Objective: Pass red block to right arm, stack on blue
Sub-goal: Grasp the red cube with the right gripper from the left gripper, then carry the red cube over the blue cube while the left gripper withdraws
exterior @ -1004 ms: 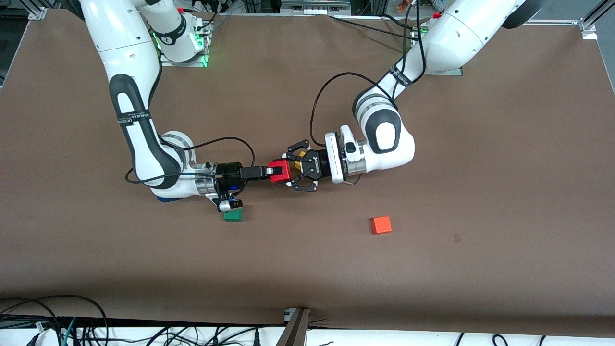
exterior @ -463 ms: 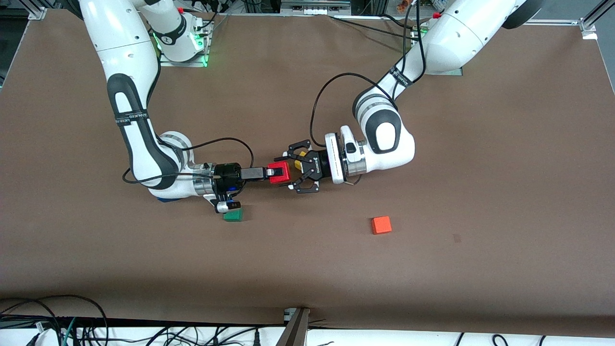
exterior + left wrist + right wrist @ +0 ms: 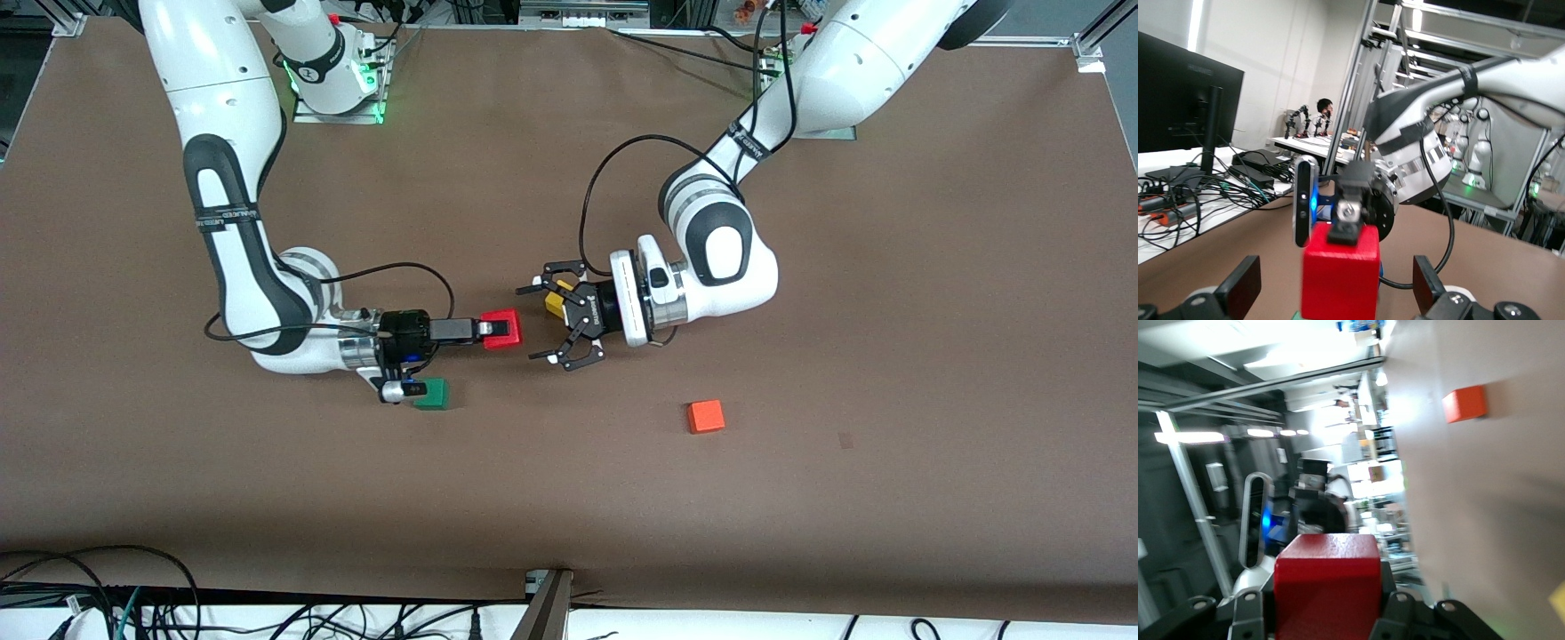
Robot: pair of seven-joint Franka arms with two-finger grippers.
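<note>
My right gripper (image 3: pixel 492 329) is shut on the red block (image 3: pixel 504 330) and holds it well above the table, pointing toward the left arm. My left gripper (image 3: pixel 533 323) is open and empty, facing the block with a small gap between them. In the left wrist view the red block (image 3: pixel 1340 273) hangs from the right gripper's finger (image 3: pixel 1348 223), between my left fingers (image 3: pixel 1238 288) but apart from them. In the right wrist view the red block (image 3: pixel 1328 587) fills the space between the jaws. The blue cube is hidden.
A green cube (image 3: pixel 432 394) lies on the table beside the right wrist, nearer the front camera. A yellow cube (image 3: pixel 556 303) lies under the left gripper. An orange cube (image 3: pixel 706 416) lies nearer the front camera toward the left arm's end, and shows in the right wrist view (image 3: pixel 1464 404).
My right gripper has drawn back toward the right arm's end with the red block, out from between the left fingers. The left gripper opened and shifted slightly toward its own end.
</note>
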